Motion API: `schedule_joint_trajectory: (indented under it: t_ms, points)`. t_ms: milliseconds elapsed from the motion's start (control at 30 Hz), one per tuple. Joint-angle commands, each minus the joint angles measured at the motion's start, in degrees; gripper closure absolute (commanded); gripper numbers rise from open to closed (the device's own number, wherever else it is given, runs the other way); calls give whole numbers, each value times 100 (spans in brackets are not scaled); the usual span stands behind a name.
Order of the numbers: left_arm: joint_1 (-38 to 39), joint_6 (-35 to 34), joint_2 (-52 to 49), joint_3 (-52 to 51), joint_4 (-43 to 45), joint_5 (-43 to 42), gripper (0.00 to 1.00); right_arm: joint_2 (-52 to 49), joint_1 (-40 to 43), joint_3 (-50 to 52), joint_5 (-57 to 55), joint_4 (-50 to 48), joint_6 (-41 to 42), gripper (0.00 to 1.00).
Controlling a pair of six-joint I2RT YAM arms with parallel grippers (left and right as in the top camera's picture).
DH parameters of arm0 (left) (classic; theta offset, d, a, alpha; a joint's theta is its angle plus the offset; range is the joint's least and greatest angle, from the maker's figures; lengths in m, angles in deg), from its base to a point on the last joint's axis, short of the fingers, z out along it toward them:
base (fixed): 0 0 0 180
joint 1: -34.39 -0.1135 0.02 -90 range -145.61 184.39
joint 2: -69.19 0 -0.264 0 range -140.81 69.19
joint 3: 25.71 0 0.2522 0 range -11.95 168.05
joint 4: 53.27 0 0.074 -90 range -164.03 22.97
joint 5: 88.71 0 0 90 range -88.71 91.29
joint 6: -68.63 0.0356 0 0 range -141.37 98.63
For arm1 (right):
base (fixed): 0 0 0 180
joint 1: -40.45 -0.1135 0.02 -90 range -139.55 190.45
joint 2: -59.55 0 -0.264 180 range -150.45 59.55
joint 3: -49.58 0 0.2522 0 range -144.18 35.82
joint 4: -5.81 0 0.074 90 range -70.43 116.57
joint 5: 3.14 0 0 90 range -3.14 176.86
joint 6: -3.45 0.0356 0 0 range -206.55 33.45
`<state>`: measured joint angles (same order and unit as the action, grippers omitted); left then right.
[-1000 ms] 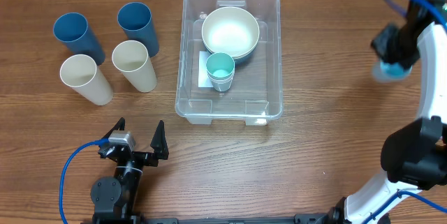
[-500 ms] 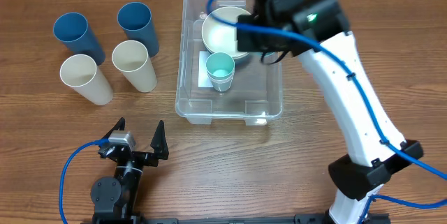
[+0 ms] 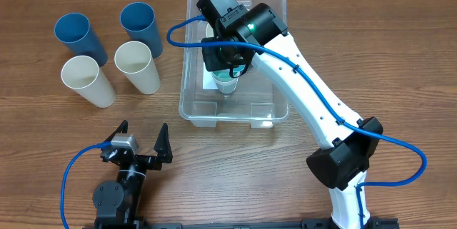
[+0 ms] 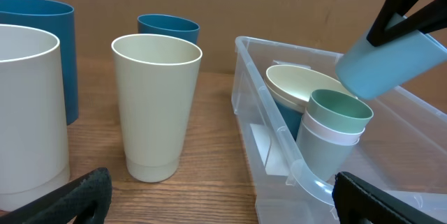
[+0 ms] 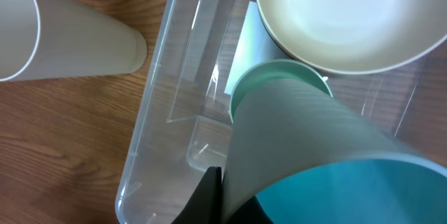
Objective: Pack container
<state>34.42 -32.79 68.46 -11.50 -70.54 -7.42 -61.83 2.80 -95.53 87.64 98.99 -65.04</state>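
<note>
Clear rectangular plastic container sits mid-table, far of the spread-fingered left gripper, and the tilted pale blue plastic cup pinched by the right gripper may catch the rim of the nested teal cups inside and topple them against the white round bowl

Clear glossy plastic container — wood-grain table

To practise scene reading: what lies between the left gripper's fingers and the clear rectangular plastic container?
Nothing: the overhead view shows only bare brown wooden table between the left gripper and the clear rectangular plastic container.
</note>
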Motion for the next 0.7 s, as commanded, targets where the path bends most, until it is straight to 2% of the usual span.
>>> schedule_joint_trajectory:
  t_ms: [0, 67, 100, 133, 167, 233, 300, 500, 667]
  points:
    - [24, 114, 48, -15, -13, 31, 0, -94, -33, -61, -90, -74, -76, 96]
    - [24, 114, 48, -15, -13, 33, 0, -181, -33, -59, -90, -74, -74, 96]
    - [24, 114, 48, -15, -13, 31, 0, -225, -33, -59, -90, -72, -74, 91]
    - [24, 114, 48, -15, -13, 31, 0, -258, -33, -59, -90, -87, -74, 79]
    - [24, 114, 48, -15, -13, 31, 0, -271, -33, -59, -90, -96, -74, 74]
    - [24, 114, 48, -15, -13, 33, 0, -282, -33, -59, -90, -125, -74, 57]
    - [24, 114, 48, -15, -13, 33, 0, -282, -28, -59, -90, -129, -76, 49]
    - [24, 114, 48, -15, -13, 33, 0, -258, -4, -157, -90, 28, -157, 45]
    - [24, 114, 48, -15, -13, 33, 0, -227, 455, -1226, -90, 872, -179, 43]
